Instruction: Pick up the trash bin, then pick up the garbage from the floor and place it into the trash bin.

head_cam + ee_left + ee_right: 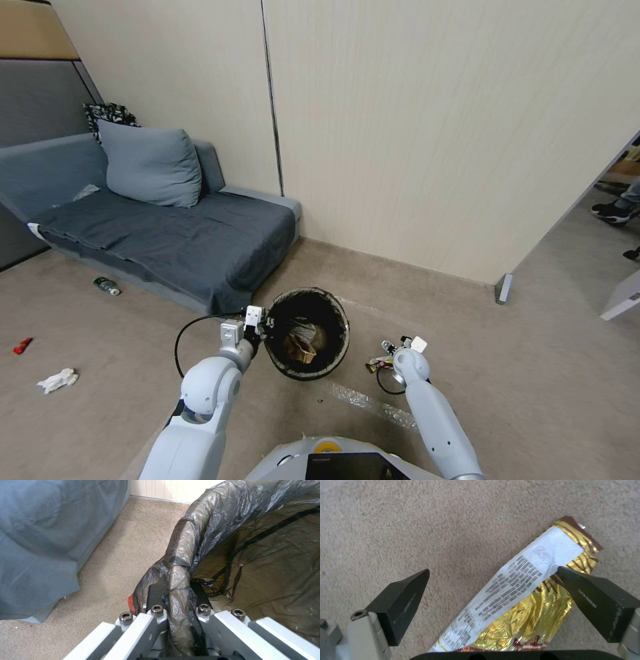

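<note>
We see left gripper [178,597] clamped on trash bin [307,332] rim, one jaw each side. Right gripper [493,590] spread wide over gold foil wrapper [520,592], lying between jaws on carpet [403,525]. We judge wrapper light, crinkly, slippery; pinch across its middle.

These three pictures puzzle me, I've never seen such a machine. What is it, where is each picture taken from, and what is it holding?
It is a wheeled robot with two arms, each ending in a gripper. The wide picture comes from a camera on its head, looking down at a carpeted floor beside a grey sofa. The other two come from cameras on its wrists. The left gripper is shut on the bag-lined rim of the trash bin, which already has some scraps inside. The right gripper hangs open just above a gold and white wrapper lying on the carpet. More litter lies farther off: a white tissue, a red scrap and a small bottle.
</note>
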Robot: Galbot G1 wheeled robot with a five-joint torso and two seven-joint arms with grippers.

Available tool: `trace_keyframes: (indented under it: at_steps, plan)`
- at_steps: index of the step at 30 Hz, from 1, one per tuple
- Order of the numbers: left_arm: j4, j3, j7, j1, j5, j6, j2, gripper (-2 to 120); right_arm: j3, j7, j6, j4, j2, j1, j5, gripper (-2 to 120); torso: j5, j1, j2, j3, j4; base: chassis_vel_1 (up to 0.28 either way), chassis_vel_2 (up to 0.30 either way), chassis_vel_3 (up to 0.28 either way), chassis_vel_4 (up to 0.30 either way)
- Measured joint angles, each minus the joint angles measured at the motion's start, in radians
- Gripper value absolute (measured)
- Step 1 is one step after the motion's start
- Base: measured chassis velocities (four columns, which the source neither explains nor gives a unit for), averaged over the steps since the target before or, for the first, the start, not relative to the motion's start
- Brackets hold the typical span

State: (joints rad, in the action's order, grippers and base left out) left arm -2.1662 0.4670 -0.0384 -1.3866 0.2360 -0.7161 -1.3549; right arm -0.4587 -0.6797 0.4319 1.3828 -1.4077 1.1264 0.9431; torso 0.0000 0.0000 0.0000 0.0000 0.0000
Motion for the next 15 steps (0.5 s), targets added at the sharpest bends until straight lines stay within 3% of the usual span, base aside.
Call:
trace_keyframes:
  at_steps: [15]
  plan:
    - [0.002, -0.006, 0.0, 0.0, -0.003, 0.001, -0.003, 1, 0.018, -0.029, 0.006, 0.15, 0.025, 0.076, -0.008, 100, 0.0, 0.0, 0.0, 0.0, 0.0001, 0.0, 0.0, 0.0, 0.0]
